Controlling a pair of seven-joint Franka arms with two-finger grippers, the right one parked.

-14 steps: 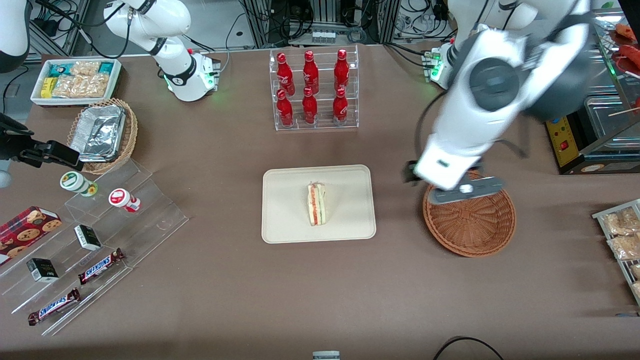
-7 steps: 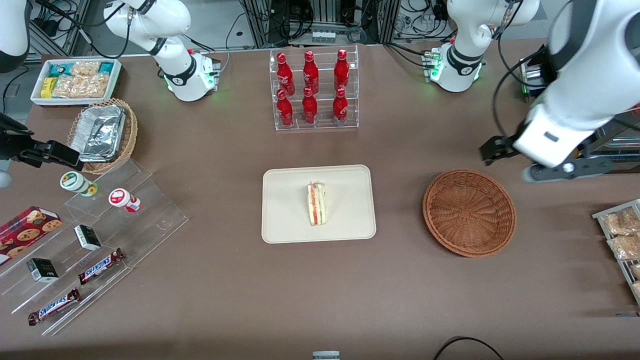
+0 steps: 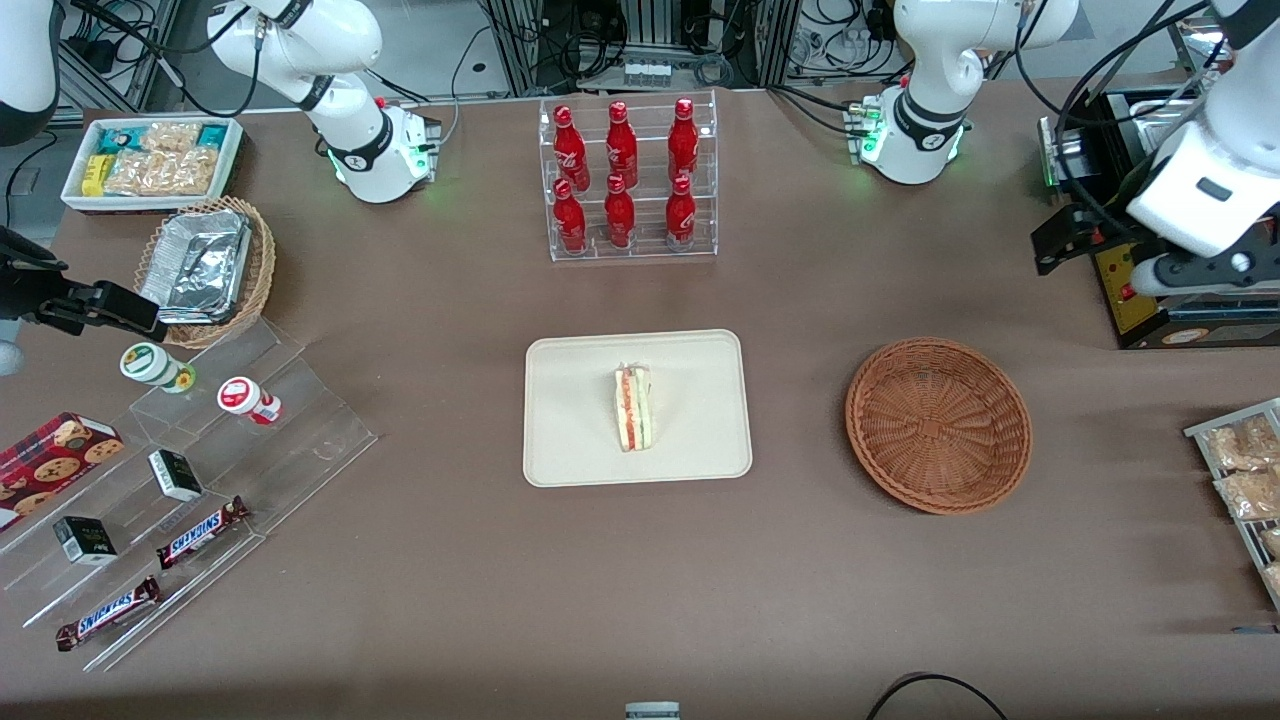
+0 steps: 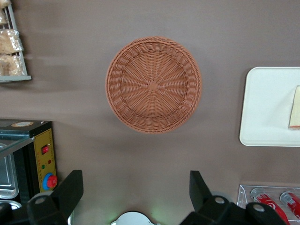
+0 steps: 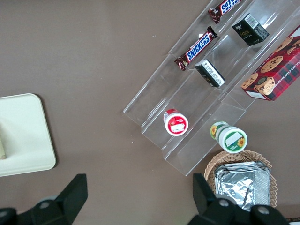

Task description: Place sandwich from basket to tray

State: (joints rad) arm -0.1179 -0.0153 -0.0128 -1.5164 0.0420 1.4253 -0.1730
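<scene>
The light is bright and even, and it seems to come from high up. Shadows on the brown table (image 3: pixel 420 590) are soft and small. The basket (image 3: pixel 938 425) has a thin dark edge on the side nearer the front camera, and in the left wrist view a pale shadow sits just beside it. The tray (image 3: pixel 580 420) looks very bright, almost washed out. The red bottles (image 3: pixel 620 170) and their clear rack show small shiny spots. The gripper (image 4: pixel 136 199), high up near the working arm's end of the table with fingers spread wide, looks dark and a bit fuzzy. The nearest table edge looks darker.
</scene>
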